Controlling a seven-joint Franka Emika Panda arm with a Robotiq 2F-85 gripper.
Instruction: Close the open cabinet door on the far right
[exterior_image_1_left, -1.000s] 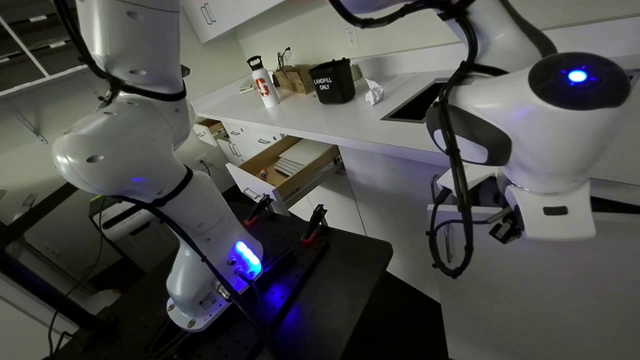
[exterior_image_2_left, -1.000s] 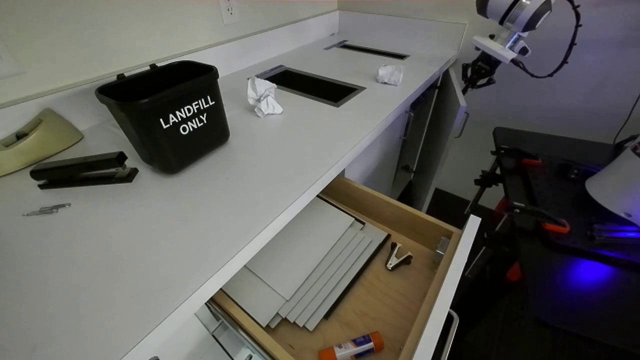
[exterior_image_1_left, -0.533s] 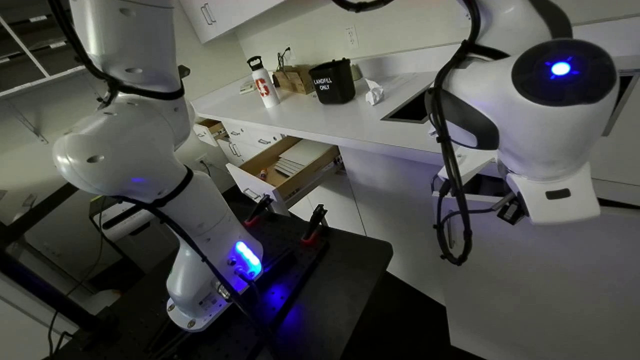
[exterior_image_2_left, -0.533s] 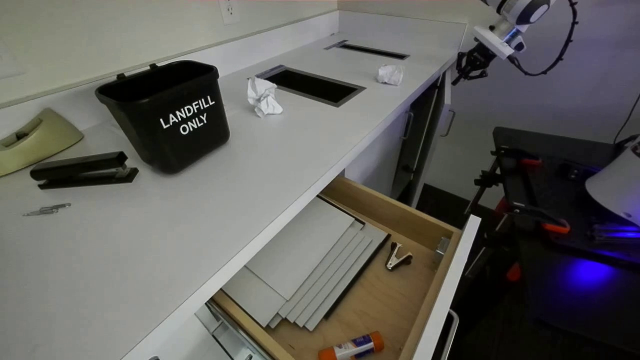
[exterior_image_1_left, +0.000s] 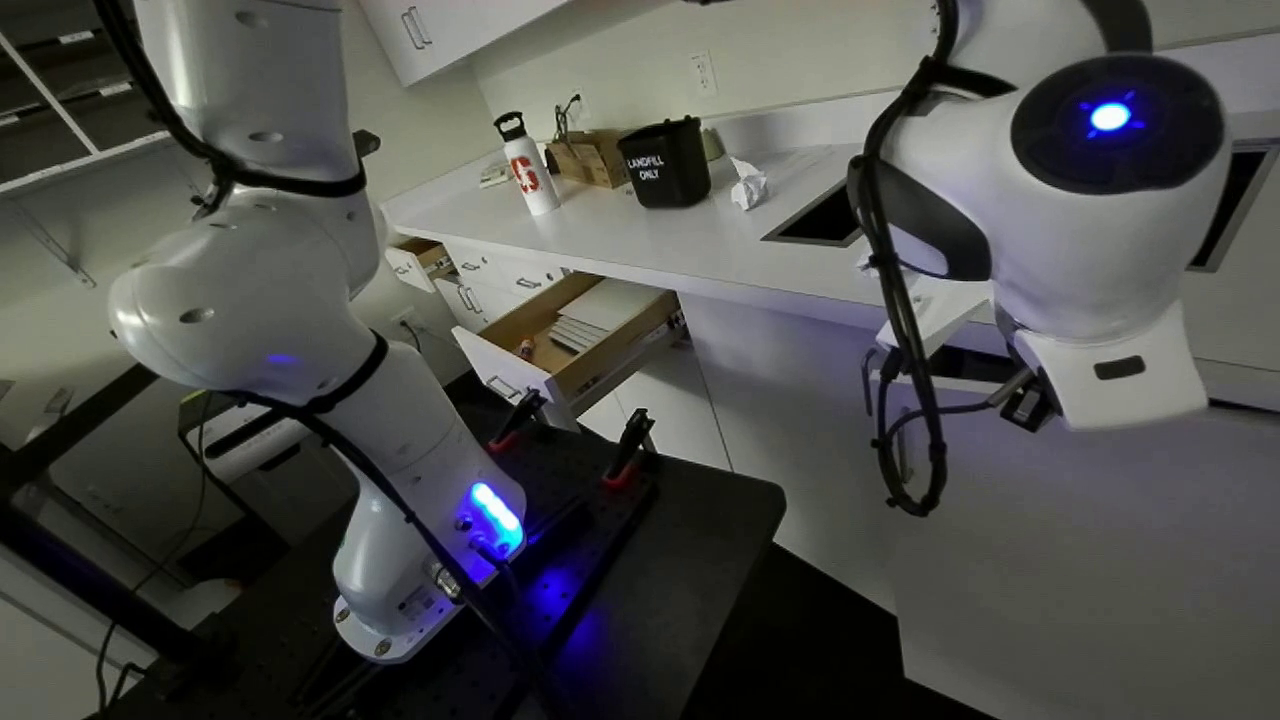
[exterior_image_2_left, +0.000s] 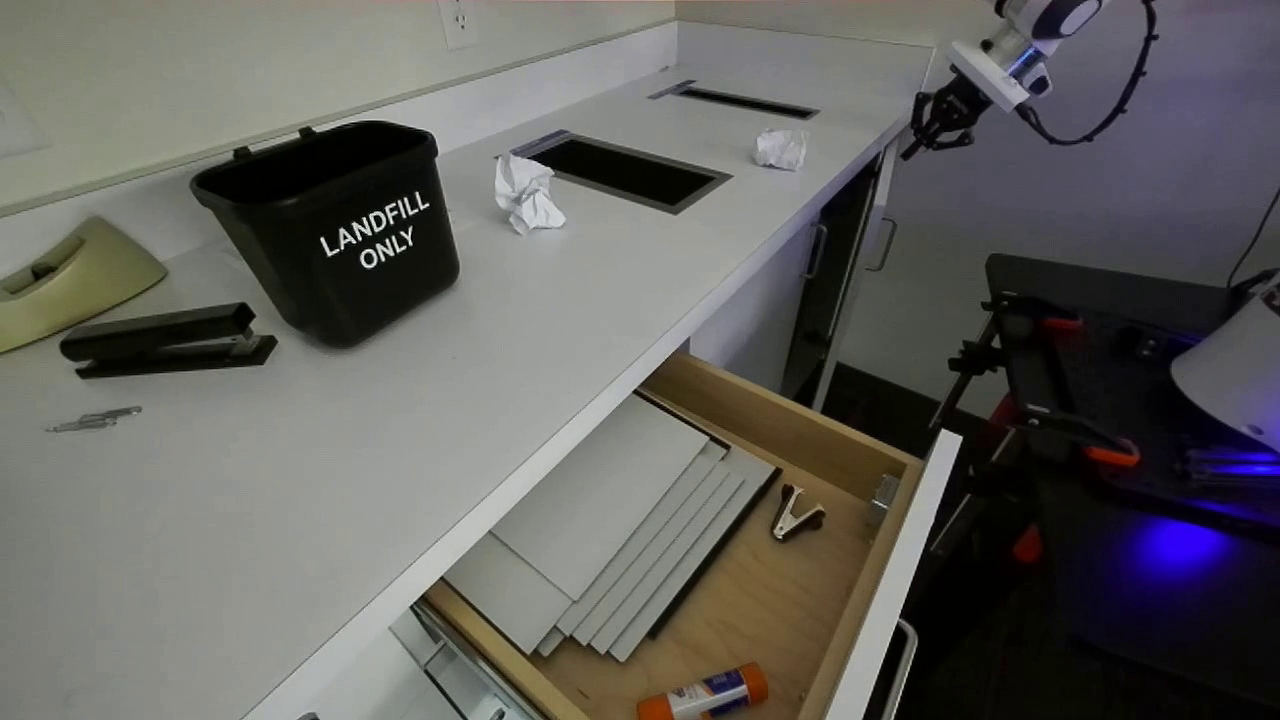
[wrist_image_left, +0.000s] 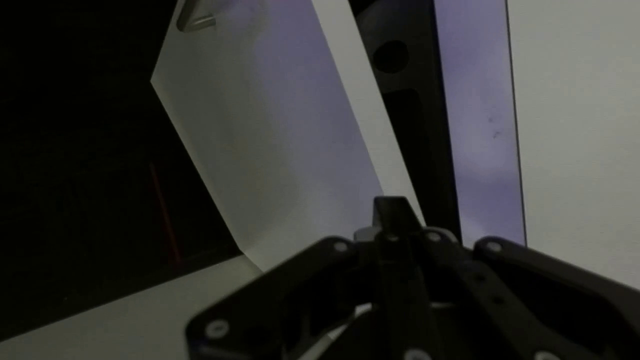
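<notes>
The white cabinet door stands partly open at the far end of the counter in an exterior view. A dark gap lies between it and the cabinet. Its broad outer face also shows in an exterior view. In the wrist view the door slants across the middle, with its metal handle at the top left. My gripper is shut and empty near the door's top edge. In the wrist view its fingertips overlap that edge; I cannot tell if they touch it.
An open wooden drawer juts out from the counter. A black bin, a stapler and crumpled papers stand on the counter. The black robot table with red clamps faces the cabinets.
The door has swung inward, and its gap to the cabinet has narrowed. My gripper has moved with it toward the counter, and most of that motion came in the first half second.
</notes>
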